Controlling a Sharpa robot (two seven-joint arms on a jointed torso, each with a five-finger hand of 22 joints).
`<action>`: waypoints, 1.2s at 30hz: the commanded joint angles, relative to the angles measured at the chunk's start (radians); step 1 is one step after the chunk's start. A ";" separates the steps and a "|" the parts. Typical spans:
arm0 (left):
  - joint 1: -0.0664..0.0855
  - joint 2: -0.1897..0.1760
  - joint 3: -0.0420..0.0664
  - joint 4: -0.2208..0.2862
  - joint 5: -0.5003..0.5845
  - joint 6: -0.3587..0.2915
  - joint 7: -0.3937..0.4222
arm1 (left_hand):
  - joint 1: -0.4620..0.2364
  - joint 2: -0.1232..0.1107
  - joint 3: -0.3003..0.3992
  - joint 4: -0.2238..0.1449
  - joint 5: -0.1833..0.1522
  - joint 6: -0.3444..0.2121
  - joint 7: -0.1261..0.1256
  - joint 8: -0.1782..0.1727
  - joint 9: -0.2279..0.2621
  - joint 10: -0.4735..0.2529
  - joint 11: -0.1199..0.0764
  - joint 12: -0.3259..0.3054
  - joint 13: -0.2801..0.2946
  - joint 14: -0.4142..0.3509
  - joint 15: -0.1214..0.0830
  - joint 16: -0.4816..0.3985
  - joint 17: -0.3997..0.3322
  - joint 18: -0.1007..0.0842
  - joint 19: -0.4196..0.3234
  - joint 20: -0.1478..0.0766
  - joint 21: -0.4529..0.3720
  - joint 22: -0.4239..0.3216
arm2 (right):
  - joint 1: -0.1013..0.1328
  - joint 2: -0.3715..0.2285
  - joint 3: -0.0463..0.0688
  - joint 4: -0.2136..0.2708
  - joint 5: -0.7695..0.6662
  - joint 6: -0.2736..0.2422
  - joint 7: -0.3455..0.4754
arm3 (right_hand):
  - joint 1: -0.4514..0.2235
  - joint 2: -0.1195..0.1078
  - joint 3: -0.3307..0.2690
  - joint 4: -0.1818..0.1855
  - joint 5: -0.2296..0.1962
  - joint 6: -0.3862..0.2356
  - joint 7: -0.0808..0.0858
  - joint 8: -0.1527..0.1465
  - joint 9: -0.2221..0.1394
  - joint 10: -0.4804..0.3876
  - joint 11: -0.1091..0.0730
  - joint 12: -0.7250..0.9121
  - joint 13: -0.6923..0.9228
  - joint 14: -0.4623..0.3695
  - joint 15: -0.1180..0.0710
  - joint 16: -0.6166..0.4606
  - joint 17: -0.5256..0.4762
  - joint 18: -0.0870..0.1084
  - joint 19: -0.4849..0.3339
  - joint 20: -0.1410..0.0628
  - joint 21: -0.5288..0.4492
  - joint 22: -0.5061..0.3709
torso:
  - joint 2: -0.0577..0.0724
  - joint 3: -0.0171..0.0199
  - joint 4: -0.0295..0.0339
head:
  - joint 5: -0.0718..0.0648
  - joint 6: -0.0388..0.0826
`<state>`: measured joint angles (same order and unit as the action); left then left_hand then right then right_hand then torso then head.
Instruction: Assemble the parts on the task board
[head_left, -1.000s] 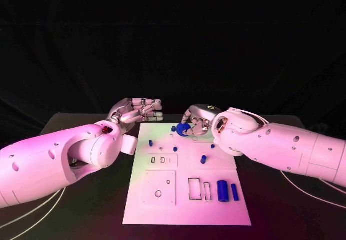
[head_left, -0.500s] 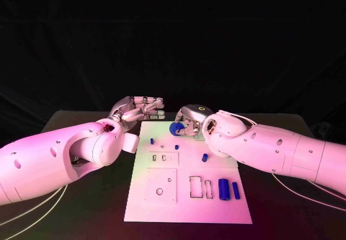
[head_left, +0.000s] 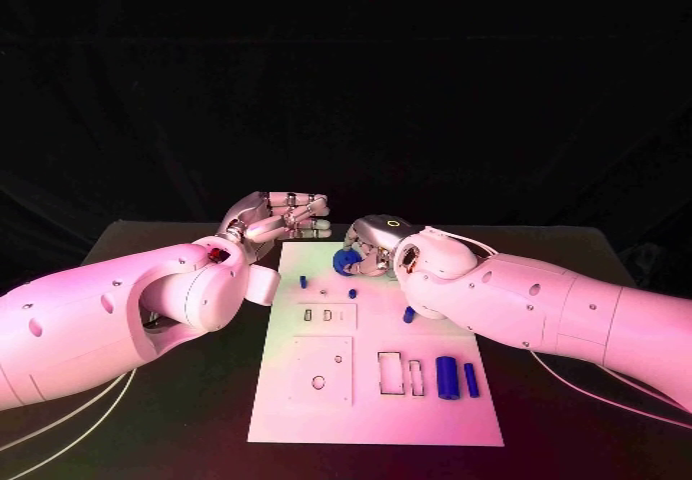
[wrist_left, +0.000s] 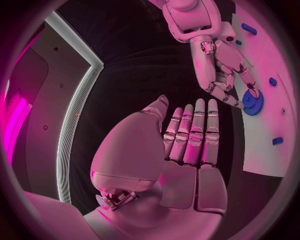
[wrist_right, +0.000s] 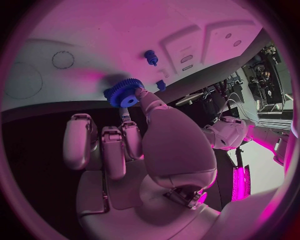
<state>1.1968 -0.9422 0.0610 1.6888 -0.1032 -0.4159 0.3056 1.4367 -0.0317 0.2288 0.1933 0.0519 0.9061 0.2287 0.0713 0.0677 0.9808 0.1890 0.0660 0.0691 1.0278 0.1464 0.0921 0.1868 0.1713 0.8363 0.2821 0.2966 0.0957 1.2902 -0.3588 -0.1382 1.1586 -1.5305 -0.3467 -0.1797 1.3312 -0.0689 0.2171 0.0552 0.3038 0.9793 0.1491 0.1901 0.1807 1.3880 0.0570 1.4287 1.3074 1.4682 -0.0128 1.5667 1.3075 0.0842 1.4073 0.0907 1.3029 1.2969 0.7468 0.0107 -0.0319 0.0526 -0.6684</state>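
One gear (wrist_right: 125, 94) between right-hand fingers (wrist_right: 130, 131)

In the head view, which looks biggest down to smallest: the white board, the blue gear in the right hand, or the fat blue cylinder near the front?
1. Board
2. and 3. Gear and cylinder: they look similar; the right hand hides part of the gear, and the cylinder lies nearer the camera.

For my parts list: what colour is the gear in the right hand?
Blue; the gear shows best in the right wrist view.

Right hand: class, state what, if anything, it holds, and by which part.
The right hand pinches a blue gear by its toothed rim, above the far end of the task board.
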 joint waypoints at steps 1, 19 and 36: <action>0.001 0.003 0.001 0.003 0.003 0.015 0.005 | -0.005 -0.001 -0.001 -0.004 0.000 -0.003 0.005 -0.005 -0.001 -0.003 0.000 0.000 -0.001 -0.005 0.003 -0.004 0.001 0.012 -0.008 -0.003 -0.005 -0.002 | -0.006 0.008 -0.001 -0.009 -0.014 0.009 -0.001 | -0.006 0.001 0.005 -0.001 -0.004 0.014 -0.013 -0.001 0.001 -0.002 -0.003 -0.005 0.039 0.103 -0.005 0.004 0.263 -0.011 0.005 -0.003 0.004 0.001 | 0.000 0.0005 0.0004 | -0.005 0.005; 0.001 0.003 0.001 0.002 0.003 0.015 0.005 | -0.005 -0.001 -0.001 -0.004 0.000 -0.003 0.005 -0.005 -0.001 -0.003 0.000 0.001 -0.001 -0.005 0.003 -0.004 0.001 0.012 -0.008 -0.003 -0.005 -0.002 | -0.018 0.034 -0.001 -0.054 -0.002 -0.006 0.006 | -0.021 -0.017 0.019 -0.003 -0.028 -0.037 0.008 -0.038 -0.016 -0.039 0.014 -0.036 0.001 0.103 0.009 0.004 0.263 -0.008 -0.007 0.006 -0.016 -0.015 | 0.000 0.0000 0.0006 | -0.004 0.008; 0.001 0.000 0.001 0.001 0.003 0.013 0.004 | -0.005 -0.002 -0.001 -0.005 0.000 -0.003 0.005 -0.005 -0.001 -0.003 0.000 0.001 -0.001 -0.006 0.003 -0.005 0.001 0.012 -0.008 -0.002 -0.005 -0.002 | -0.019 0.022 -0.001 -0.051 0.020 0.033 0.014 | -0.067 -0.037 -0.007 0.017 -0.014 -0.072 0.023 -0.081 -0.032 -0.080 0.031 -0.073 -0.045 0.103 0.025 0.004 0.263 -0.004 -0.015 0.025 -0.031 -0.021 | 0.000 -0.0002 -0.0006 | 0.002 0.007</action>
<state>1.1968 -0.9429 0.0611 1.6878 -0.1032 -0.4159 0.3053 1.4367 -0.0317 0.2288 0.1932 0.0519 0.9061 0.2287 0.0713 0.0677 0.9808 0.1890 0.0660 0.0691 1.0278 0.1464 0.0921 0.1865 0.1713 0.8326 0.2785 0.2967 0.0950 1.2715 -0.3344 -0.1394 1.1048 -1.5160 -0.3373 -0.1718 1.2722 -0.1068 0.2165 0.0724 0.2866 0.9004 0.1707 0.1116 0.1486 1.3059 0.0894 1.3551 1.2606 1.4683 0.0055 1.5666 1.3073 0.0843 1.3912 0.1073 1.2777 1.2748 0.7470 0.0105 -0.0319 0.0533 -0.6611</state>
